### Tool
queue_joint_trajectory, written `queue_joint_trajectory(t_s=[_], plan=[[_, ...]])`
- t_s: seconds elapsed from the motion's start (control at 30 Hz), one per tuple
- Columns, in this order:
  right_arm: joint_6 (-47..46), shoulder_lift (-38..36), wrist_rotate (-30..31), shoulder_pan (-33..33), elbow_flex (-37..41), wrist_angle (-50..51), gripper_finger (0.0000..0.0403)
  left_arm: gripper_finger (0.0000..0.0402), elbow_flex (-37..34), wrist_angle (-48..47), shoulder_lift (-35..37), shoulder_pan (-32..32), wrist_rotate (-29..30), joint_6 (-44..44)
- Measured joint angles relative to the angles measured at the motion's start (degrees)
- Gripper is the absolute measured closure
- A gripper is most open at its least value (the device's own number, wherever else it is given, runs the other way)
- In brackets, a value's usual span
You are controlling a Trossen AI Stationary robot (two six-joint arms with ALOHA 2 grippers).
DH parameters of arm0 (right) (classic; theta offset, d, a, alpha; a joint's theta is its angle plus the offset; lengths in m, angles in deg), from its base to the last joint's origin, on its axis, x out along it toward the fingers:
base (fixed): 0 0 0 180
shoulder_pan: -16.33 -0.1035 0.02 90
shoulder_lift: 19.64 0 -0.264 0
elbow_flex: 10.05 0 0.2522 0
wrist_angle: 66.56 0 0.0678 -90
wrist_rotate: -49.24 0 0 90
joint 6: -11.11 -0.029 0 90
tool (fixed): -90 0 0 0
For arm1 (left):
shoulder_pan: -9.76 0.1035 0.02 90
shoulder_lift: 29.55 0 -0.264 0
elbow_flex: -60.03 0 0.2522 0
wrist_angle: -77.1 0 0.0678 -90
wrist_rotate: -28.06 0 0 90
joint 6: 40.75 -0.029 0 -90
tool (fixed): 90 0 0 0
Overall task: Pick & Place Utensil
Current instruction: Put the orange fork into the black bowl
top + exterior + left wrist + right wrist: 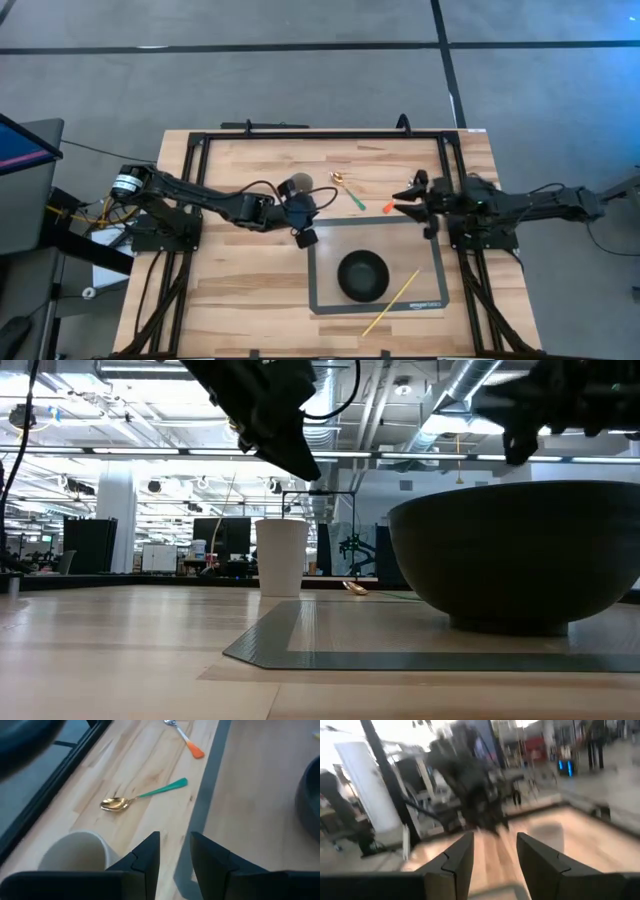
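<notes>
Spoon with the gold bowl and green handle lies flat on the bare wood of the bench in the high view, behind the grey mat and between the two arms; an orange-handled utensil lies just beside it toward the right arm, a white cup stands near the left tool, a dark bowl sits on the mat, and a yellow stick lies across the mat's front corner. The right tool hangs over the bench close to the orange handle, its fingers spread and empty. From the low view the cup stands behind the mat's far edge and the bowl fills the right side; both arms are up off the surface — neither touches anything. The left wrist view shows the spoon well ahead of its own fingers, which stand a narrow gap apart and hold nothing, with the cup right beside them. The right wrist view is smeared, showing parted fingers with the bench and the other arm blurred beyond. My worry: the cup is so close to the left tool that a sweep toward the spoon could knock it over, and the thin, flat handle may skid instead of lifting — or the orange utensil gets taken by mistake.
</notes>
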Motion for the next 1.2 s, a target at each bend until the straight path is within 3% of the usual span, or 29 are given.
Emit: queue_joint_trajectory(t_s=[0.13, 0.27, 0.53, 0.83, 1.2], plan=[[-3.8, 6.6, 8.2, 0.1, 0.0, 3.4, 0.026, 0.0294, 0.0, 0.1, 0.0, 1.0, 0.0, -1.7], [-7.6, 10.8, 16.0, 0.1, 0.0, 14.6, 0.026, 0.0294, 0.0, 0.1, 0.0, 2.1, 0.0, -1.7], [-32.8, 16.1, 37.7, 0.8, 0.0, 30.9, 0.026, 0.0294, 0.0, 0.2, 0.0, 2.8, 0.0, -1.1], [-44.4, 24.9, 37.5, 2.9, 0.0, 30.7, 0.0268, 0.0294, 0.0, 0.5, 0.0, 3.0, 0.0, -1.1], [-47.1, 36.8, 37.0, 6.5, 0.0, 23.5, 0.0304, 0.0294, 0.0, 0.5, 0.0, 3.1, 0.0, -1.1]])
